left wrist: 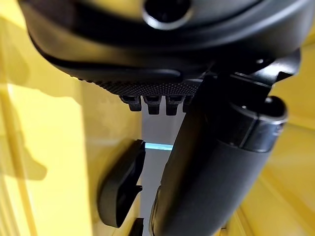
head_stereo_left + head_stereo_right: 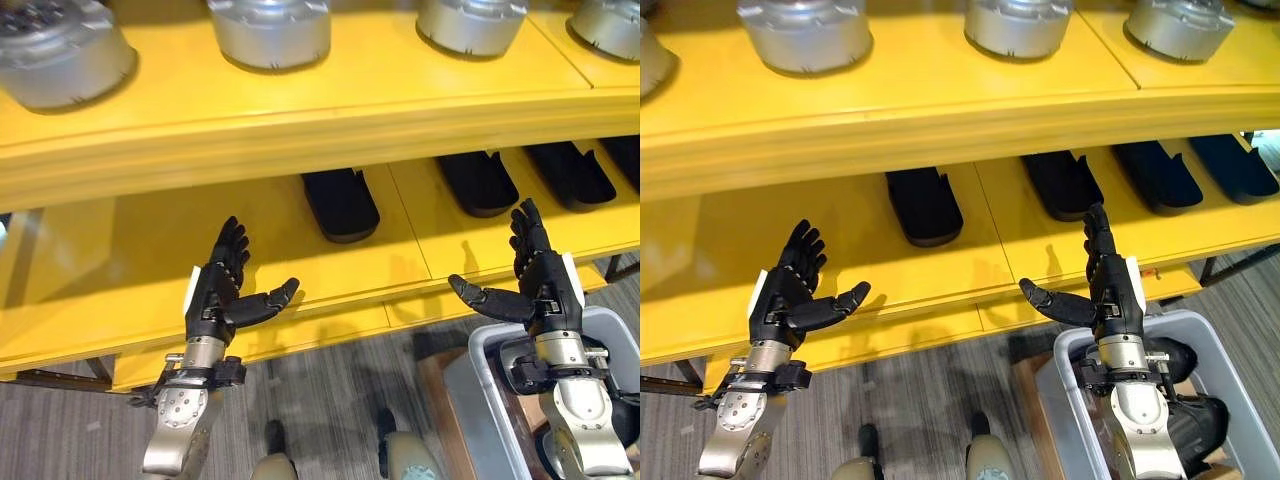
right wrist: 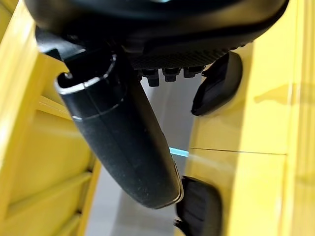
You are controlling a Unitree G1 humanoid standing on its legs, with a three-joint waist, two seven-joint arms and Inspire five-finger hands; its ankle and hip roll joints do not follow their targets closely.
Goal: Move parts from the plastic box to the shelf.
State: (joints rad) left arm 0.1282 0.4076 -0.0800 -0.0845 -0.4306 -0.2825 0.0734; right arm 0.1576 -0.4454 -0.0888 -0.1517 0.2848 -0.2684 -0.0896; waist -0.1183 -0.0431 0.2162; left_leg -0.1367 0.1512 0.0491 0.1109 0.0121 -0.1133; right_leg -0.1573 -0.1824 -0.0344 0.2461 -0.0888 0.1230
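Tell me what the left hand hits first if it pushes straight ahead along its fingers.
Probably nothing at first: the open left hand points over bare lower shelf board, left of the nearest black part. Farther in, depth is unclear.

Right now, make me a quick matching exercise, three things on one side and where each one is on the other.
Things:
1. silver round parts
2. black parts
3. grey plastic box

Places:
A. lower shelf
B. on the floor, under the right hand
C. upper shelf

Pairs: 1-C, 2-A, 3-B
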